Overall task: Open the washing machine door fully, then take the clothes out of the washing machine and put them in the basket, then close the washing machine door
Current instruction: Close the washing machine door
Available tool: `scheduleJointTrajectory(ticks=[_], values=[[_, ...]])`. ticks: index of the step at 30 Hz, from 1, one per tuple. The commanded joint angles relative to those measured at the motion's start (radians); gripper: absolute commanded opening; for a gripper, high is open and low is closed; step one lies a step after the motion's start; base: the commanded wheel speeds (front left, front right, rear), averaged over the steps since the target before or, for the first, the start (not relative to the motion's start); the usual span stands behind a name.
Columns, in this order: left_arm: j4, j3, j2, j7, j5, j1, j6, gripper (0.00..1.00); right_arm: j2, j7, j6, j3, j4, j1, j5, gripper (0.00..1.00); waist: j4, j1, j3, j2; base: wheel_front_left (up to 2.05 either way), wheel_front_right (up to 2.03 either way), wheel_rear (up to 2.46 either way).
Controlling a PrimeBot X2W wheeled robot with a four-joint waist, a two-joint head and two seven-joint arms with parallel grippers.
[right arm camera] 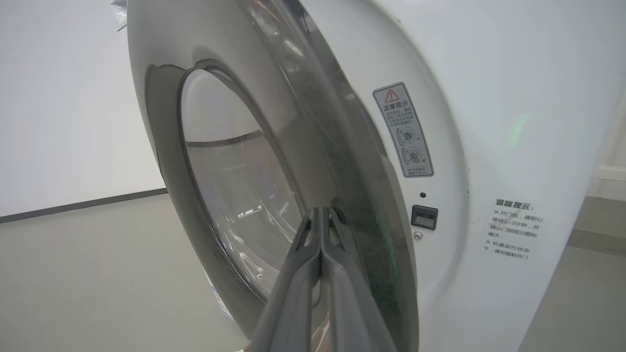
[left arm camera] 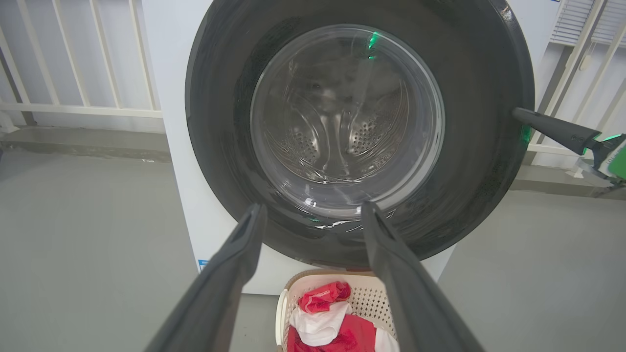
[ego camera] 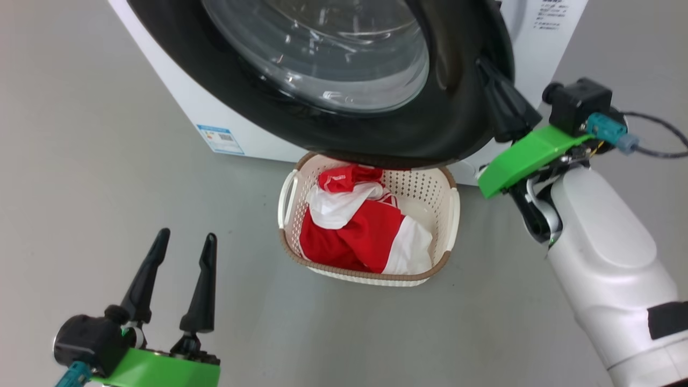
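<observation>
The washing machine door (ego camera: 451,107), black-rimmed with a clear glass bowl, stands swung out from the white washing machine (ego camera: 188,102). My right gripper (ego camera: 482,63) is shut, with its fingertips against the door's right rim (right arm camera: 161,146); the right wrist view shows the paired fingers (right arm camera: 313,274) lying along that edge. My left gripper (ego camera: 187,235) hangs open and holds nothing at the lower left, above the floor. The red and white clothes (ego camera: 365,231) lie heaped in the cream basket (ego camera: 450,215) on the floor under the door. Through the glass (left arm camera: 342,122) the steel drum shows.
A latch slot (right arm camera: 423,216) and printed labels (right arm camera: 403,129) sit on the machine's front, right of the door edge. Grey floor surrounds the basket. A white railing (left arm camera: 73,110) runs behind the machine. A cable (ego camera: 661,153) trails from my right wrist.
</observation>
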Motion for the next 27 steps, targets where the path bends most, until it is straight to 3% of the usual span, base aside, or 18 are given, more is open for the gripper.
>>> scheduleJointTrajectory(ticks=[1,18,27], values=[[-0.022,0.033,0.014,-0.008,0.002,-0.036,-0.006,1.0,0.016,-0.006,0.006,0.007,-0.016,-0.032,0.004,0.0,0.012,0.0,0.017,-0.0001,0.0,0.0,0.0],[-0.006,-0.022,0.003,-0.008,-0.012,-0.084,-0.006,1.0,-0.03,-0.006,0.006,-0.076,0.116,-0.221,0.04,0.0,0.065,0.0,0.066,-0.0001,0.0,0.0,0.0],[0.01,-0.038,0.007,-0.008,-0.015,-0.094,-0.006,1.0,-0.056,-0.006,0.006,-0.128,0.173,-0.286,-0.003,0.0,0.087,0.0,0.058,-0.0001,0.0,0.0,0.0]])
